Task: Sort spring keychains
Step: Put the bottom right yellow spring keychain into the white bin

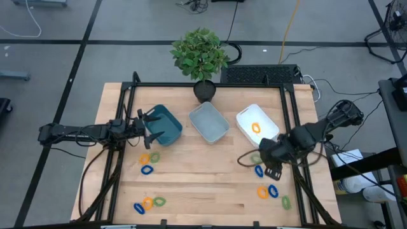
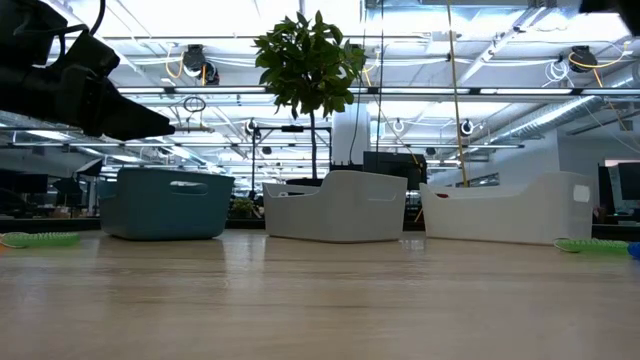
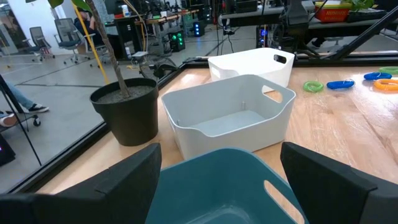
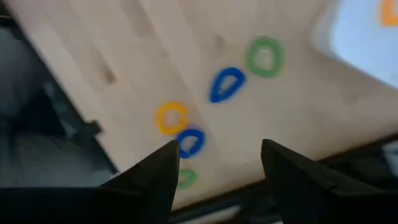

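Our right gripper [image 4: 217,168] hangs open and empty; we centre over one blue keychain [image 4: 226,84], avoiding the green keychain [image 4: 266,57] beside it.

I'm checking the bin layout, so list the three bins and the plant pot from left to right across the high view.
Teal bin → black plant pot → grey-blue bin → white bin, which holds an orange spring keychain.
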Robot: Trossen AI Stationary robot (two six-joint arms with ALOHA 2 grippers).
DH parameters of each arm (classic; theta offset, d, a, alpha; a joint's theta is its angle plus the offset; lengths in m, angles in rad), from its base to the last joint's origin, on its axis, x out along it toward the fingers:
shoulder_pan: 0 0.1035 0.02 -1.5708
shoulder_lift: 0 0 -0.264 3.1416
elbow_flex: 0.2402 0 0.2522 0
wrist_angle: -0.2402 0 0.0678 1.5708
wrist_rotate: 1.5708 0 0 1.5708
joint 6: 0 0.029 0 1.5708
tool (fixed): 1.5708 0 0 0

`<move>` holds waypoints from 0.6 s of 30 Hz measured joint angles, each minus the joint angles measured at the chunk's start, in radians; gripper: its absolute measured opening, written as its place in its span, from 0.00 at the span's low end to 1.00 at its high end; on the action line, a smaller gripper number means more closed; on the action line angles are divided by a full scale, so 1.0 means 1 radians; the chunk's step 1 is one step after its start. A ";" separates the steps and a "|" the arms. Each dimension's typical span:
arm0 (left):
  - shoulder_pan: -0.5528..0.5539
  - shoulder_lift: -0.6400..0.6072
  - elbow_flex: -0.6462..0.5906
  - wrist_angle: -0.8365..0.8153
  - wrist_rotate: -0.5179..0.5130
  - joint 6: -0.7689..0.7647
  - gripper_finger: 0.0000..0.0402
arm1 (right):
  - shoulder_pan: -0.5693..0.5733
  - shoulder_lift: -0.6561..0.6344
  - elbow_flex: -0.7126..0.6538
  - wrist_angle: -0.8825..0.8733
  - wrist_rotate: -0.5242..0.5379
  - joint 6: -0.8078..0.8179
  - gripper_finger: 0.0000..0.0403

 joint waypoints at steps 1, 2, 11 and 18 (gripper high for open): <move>0.000 0.000 0.000 0.000 0.000 0.000 0.83 | 0.022 0.000 0.000 0.017 0.013 0.024 0.53; 0.000 0.000 0.000 0.000 0.000 0.000 0.83 | 0.043 0.000 0.000 0.028 0.018 0.048 0.53; 0.000 0.000 0.000 0.000 0.000 0.000 0.83 | 0.200 0.003 -0.002 0.090 0.020 0.277 0.53; 0.000 0.000 0.000 0.000 0.000 0.000 0.83 | 0.318 0.004 -0.085 0.200 0.024 0.426 0.53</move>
